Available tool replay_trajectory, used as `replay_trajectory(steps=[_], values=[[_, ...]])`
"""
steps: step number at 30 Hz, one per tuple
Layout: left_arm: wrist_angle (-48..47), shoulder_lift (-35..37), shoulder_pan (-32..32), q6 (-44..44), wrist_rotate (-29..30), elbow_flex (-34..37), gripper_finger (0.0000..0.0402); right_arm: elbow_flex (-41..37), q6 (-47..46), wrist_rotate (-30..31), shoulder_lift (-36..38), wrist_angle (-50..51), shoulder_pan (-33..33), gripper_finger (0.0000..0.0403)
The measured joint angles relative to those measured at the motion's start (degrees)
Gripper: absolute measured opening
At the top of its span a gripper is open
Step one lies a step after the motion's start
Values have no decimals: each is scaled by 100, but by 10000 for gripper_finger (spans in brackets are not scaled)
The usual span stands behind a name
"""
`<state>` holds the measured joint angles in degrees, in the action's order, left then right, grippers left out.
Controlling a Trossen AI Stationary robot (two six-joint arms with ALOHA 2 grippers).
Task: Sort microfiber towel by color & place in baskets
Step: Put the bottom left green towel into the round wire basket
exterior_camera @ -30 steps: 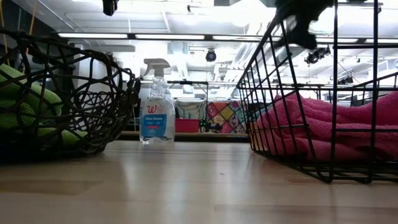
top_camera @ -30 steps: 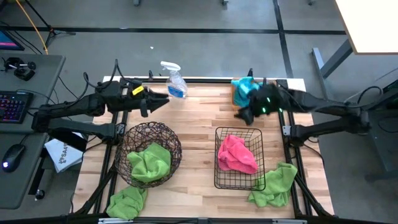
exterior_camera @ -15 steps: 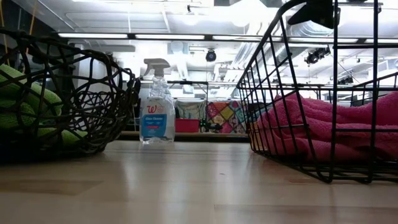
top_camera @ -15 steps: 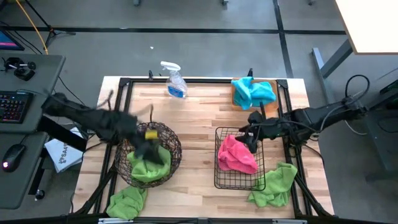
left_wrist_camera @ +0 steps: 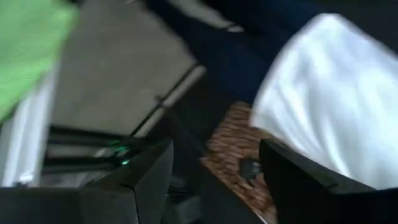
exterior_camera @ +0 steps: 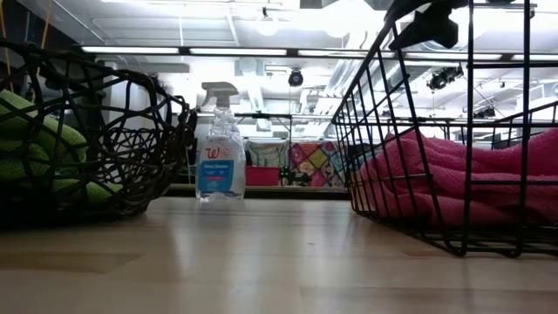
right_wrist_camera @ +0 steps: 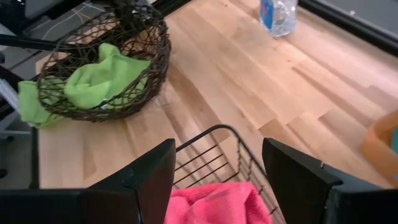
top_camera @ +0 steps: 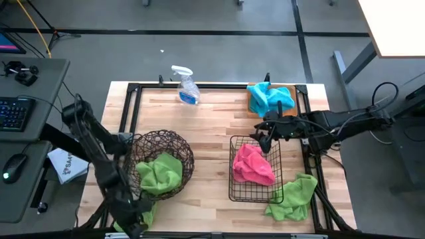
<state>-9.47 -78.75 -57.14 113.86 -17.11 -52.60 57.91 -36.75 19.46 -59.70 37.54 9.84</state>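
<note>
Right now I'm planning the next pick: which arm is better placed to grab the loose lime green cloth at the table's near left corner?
Left. The left gripper, jaws open, is right at that lime green cloth beside the round woven-wire bowl. The right gripper hangs over the black wire-grid basket, far across.

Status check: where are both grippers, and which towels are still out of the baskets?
Left gripper open, empty, over loose green towel at near-left edge. Right gripper open, empty, above black basket holding pink towel. Second green towel loose near-right. Nothing blocking.
</note>
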Motion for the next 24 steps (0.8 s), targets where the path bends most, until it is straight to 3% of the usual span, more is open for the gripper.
replay_trajectory(steps=[9,17,24], values=[[-1418,-879,-228,552,-43,0,227,0,81,-155,0,54,-349,236],[-2393,-1096,-232,406,93,-7,227,0,79,-190,0,100,-349,236],[-2657,-1099,-234,-75,520,-7,227,0,79,-190,0,100,-349,236]])
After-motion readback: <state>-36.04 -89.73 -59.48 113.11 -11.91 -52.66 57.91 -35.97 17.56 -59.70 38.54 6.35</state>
